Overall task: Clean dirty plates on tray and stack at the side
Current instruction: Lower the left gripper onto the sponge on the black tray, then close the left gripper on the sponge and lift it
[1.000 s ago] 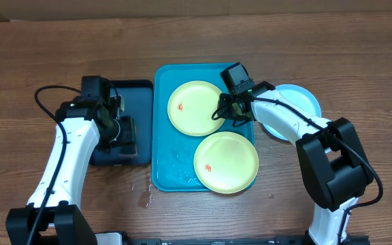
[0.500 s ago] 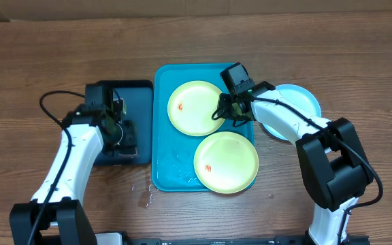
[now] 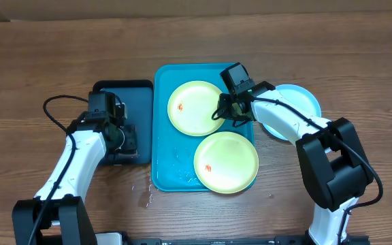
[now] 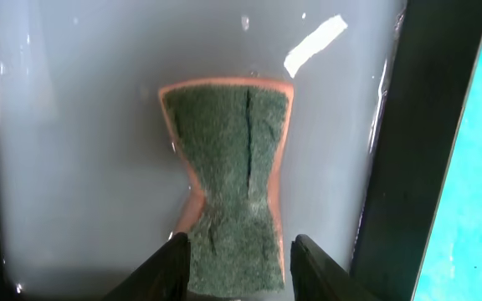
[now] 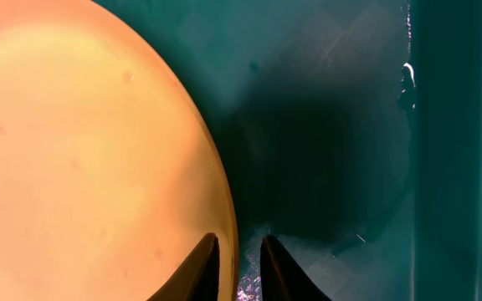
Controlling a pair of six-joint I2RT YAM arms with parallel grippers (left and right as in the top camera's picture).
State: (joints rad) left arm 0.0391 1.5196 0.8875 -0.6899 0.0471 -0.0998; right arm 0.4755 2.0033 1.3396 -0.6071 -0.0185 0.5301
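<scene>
The turquoise tray [image 3: 163,136] holds two yellow-green plates: one at the back [image 3: 190,107] and one at the front right [image 3: 226,162], each with a small red smear. The light blue plate [image 3: 299,101] lies on the table right of the tray, partly under my right arm. My right gripper [image 3: 224,114] is slightly open around the right rim of the back plate; the right wrist view shows its fingers [image 5: 239,251] either side of that rim [image 5: 82,142]. My left gripper [image 4: 239,251] is open and straddles the near end of a green sponge [image 4: 228,142].
The sponge lies in a smaller dark navy tray [image 3: 124,92] left of the turquoise tray, over a wet grey floor. Its dark rim [image 4: 408,150] separates it from the turquoise tray [image 4: 475,209]. Water pools on the turquoise tray floor [image 3: 175,163]. Cables trail from both arms.
My left arm has shifted toward the table's front over the navy tray, uncovering the tray's back part. My right arm and the plates have not moved.
</scene>
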